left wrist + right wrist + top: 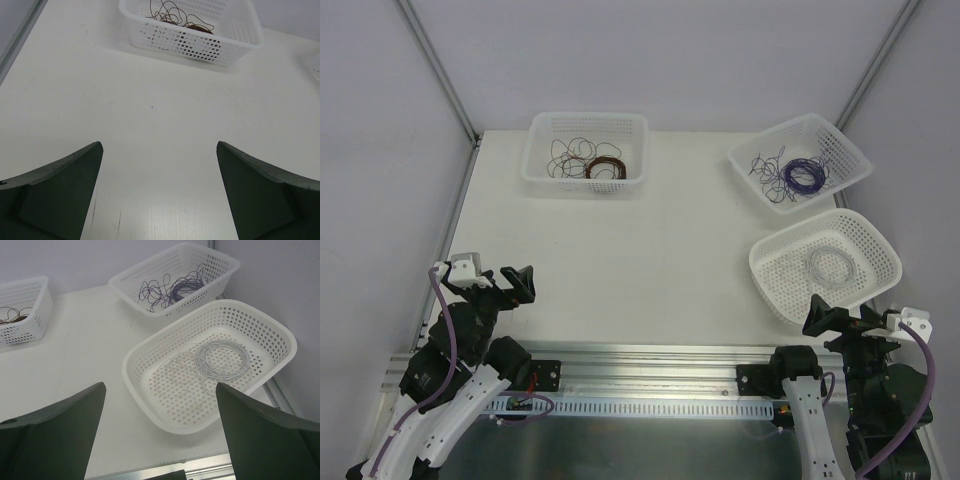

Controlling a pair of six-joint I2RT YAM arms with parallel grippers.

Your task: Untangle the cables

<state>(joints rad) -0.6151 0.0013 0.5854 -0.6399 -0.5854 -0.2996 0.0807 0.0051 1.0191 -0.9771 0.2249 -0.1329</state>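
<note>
Cables, hair-thin brown strands, lie in the far-left white perforated plastic basket (purple strands in the far-right basket); left claw and right claw gape wide, empty.

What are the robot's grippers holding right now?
Nothing. The left gripper and the right gripper are both open, and nothing sits between the fingers of either one.
</note>
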